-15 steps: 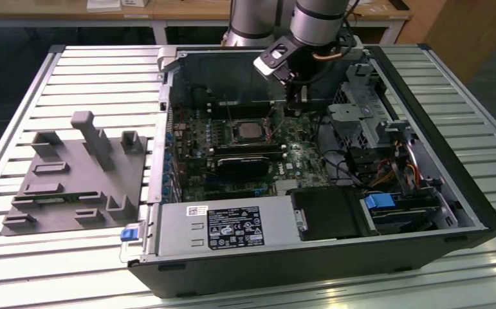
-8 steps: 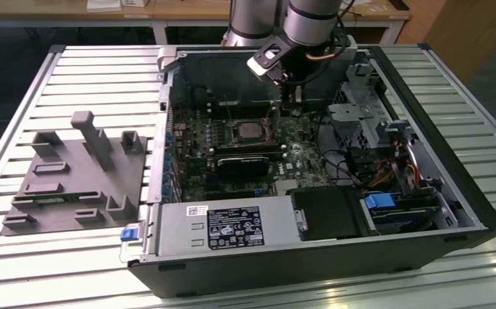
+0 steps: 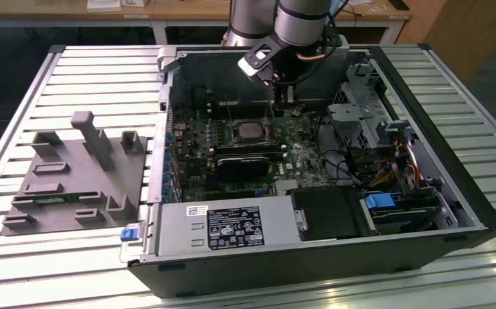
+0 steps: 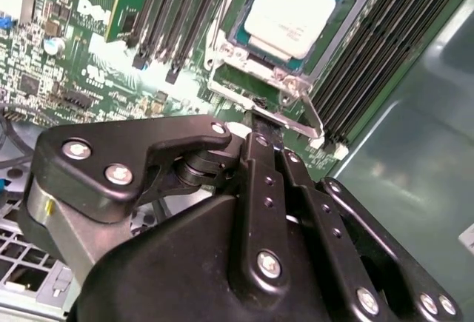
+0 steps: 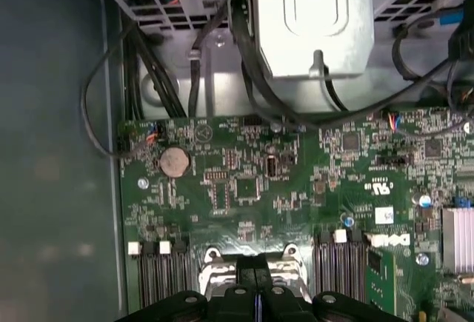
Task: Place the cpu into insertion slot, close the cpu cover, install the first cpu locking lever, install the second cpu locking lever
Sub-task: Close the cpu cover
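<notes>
Gripper [image 4: 261, 131] fingers pinched together, nothing seen between, tip at cpu cover [image 4: 248, 91] edge; cpu [image 3: 249, 131] lies ~7 o'clock from it in exterior view.

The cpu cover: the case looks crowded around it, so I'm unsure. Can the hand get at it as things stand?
Probably yes. In the second wrist view the hand sits right at the edge of the cpu cover with nothing between them; the memory slots lie off to the sides.
</notes>
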{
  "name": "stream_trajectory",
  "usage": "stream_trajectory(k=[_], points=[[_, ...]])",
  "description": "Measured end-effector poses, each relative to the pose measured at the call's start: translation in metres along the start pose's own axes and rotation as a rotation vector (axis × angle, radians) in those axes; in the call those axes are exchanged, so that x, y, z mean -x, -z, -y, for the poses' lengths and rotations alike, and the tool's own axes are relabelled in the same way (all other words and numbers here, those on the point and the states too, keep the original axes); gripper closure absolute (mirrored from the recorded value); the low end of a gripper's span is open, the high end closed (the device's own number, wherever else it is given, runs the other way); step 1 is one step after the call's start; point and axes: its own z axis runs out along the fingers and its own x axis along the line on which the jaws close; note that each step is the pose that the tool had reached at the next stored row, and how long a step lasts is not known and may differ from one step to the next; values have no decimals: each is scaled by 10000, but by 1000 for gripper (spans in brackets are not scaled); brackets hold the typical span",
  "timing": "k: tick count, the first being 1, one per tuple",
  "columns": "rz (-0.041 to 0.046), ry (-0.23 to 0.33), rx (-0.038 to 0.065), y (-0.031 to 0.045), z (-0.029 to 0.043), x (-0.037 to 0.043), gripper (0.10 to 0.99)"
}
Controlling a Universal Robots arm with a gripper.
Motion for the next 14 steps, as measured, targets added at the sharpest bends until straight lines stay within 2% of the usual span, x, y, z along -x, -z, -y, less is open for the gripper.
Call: stream_trajectory(k=[7,12,14], points=[[-2,0,33,-4,90,6,980],[-4,0,50,-5,119,8,980],[-10,0,128,-10,142,10,980]])
